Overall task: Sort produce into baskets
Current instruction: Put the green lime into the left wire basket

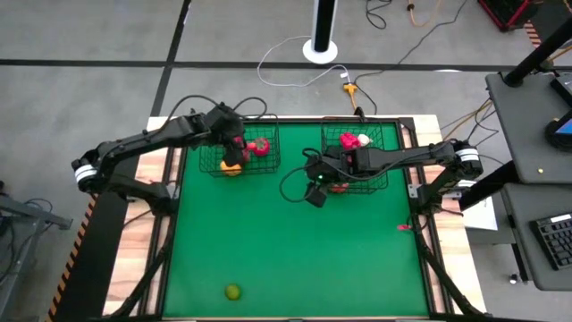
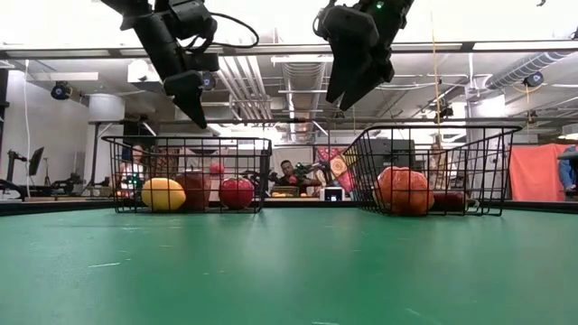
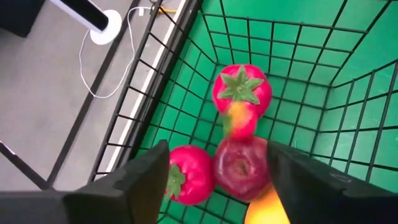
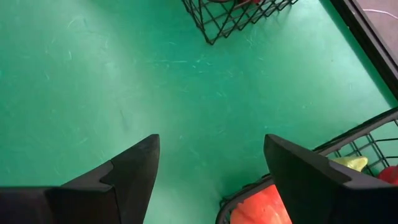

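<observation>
While the left gripper (image 3: 214,180) hangs with fingers apart and empty above the left basket (image 1: 268,134), red tomatoes (image 3: 242,93) lie inside that basket. Beside the right basket (image 1: 393,134), the right gripper (image 4: 211,171) hovers parted and empty; a lime (image 1: 232,292) lies well apart from that basket on the tabletop (image 1: 295,250).

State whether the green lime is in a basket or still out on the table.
Out. In the high view the green lime lies alone on the green mat near the front edge, far from both baskets, the left basket and the right basket.
</observation>
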Controlling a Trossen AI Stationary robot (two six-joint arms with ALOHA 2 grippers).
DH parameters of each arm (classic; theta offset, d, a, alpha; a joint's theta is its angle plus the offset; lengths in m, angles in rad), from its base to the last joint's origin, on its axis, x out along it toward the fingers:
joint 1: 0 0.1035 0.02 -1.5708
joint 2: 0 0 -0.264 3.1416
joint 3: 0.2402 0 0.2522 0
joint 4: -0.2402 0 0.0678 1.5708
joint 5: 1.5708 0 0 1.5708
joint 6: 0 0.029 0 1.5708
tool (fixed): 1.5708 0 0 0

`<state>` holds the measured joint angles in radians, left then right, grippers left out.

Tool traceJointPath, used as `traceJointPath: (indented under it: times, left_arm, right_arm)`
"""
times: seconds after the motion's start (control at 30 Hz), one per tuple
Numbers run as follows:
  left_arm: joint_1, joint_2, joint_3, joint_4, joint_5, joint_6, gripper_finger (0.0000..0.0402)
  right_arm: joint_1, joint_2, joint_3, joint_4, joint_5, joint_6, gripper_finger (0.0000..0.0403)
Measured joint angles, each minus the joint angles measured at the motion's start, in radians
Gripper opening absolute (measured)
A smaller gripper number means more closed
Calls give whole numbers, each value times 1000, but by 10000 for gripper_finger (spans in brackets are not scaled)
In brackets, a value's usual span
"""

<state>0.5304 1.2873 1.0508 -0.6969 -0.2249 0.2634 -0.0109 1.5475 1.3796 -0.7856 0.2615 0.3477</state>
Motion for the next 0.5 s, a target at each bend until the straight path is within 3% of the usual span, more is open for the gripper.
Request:
traceJointPath:
  times: [0.23, 0.33, 0.5]
  left_arm:
    - [-67, -36, -1, -45, 58, -149, 269]
    - [-179, -84, -18, -28, 75, -233, 270]
    - [-449, -176, -90, 18, -40, -404, 270]
  right_arm:
    - [0, 0, 0, 11, 0, 26, 282]
    - [4, 0, -3, 38, 1, 8, 278]
    - [52, 0, -45, 152, 0, -10, 273]
